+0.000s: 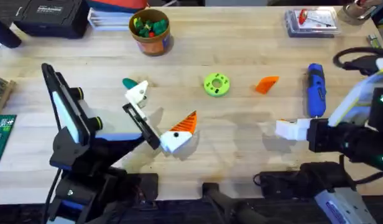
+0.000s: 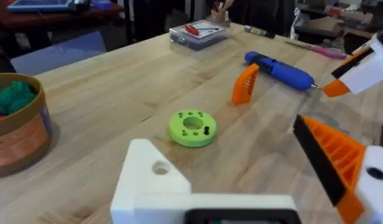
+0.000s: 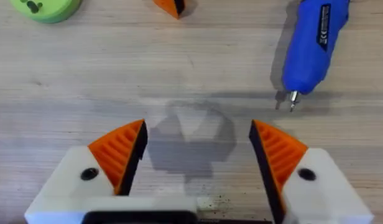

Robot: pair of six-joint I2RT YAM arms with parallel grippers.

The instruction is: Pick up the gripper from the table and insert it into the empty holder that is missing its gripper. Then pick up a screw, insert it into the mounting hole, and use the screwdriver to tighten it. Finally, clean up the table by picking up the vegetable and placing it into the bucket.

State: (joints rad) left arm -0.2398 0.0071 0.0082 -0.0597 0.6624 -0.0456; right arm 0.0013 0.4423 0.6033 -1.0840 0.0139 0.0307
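- I see the gripper, the loose orange wedge, lying on the surface between the lime-green disc and the screwdriver, its long axis running roughly across the surface.
- My right gripper hovers low, jaws spread wide with nothing between them; the wedge lies ahead of it and to its left, the screwdriver's tip just ahead to its right.
- I judge the right arm the nearer one; it needs to move forward and left to bracket the wedge.
- My left gripper carries the holder, a bare white block with its mounting hole visible; its other finger has an orange tip. Its jaws stand apart, holding nothing.
- The vegetable lies just beyond the left gripper.
- The bucket stands at the far side, already holding small green and red pieces.
- The clear box at far right holds small hardware.
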